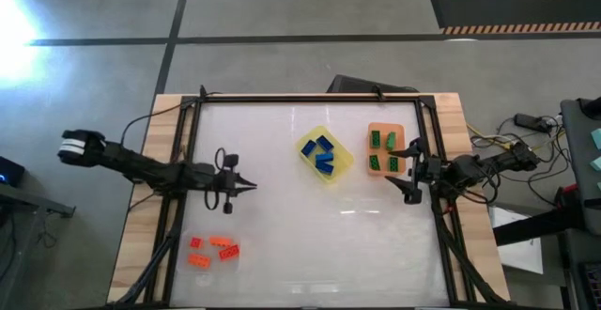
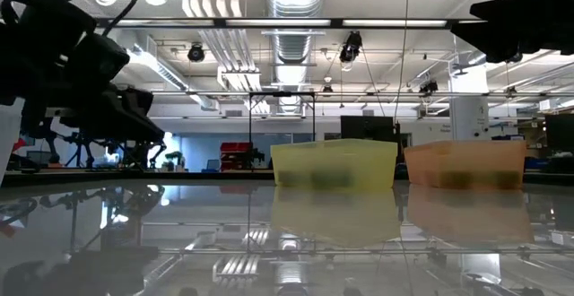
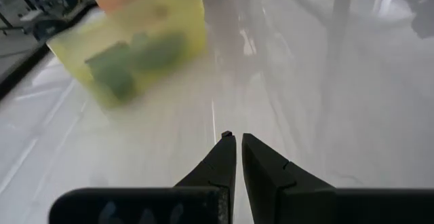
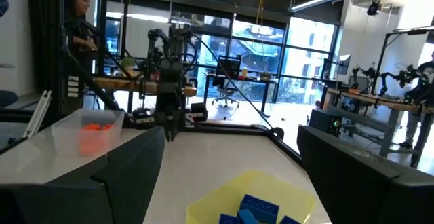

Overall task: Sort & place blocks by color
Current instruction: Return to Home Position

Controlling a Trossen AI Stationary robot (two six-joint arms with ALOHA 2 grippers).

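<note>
Centrally, the sorted blocks lie in three trays on the white tabletop [image 1: 310,240]:

- Blue blocks [image 1: 325,155]: heaped in the yellow tray [image 1: 346,161], which sits turned at an angle right of the table's middle.
- Green blocks [image 1: 376,140]: four, lying apart in the orange tray [image 1: 386,128], just beside the yellow tray on its right.
- Red-orange blocks [image 1: 225,250]: lying in the clear tray [image 1: 216,266] at the near left corner, well apart from the other two trays.
- Left gripper [image 1: 252,186]: above bare tabletop left of centre, between the clear tray and the yellow tray, pointing toward the latter. Its fingers [image 3: 261,166] are pressed almost together, only a thin slit between them, and pinch nothing.
- Right gripper [image 1: 404,171]: at the right side of the table, just beside the orange tray, with its fingers [image 4: 135,166] spread wide and empty.
- Room beyond the table: the right wrist view shows workbenches, glass walls and a person [image 4: 78,13] standing far off past the clear tray.
</note>
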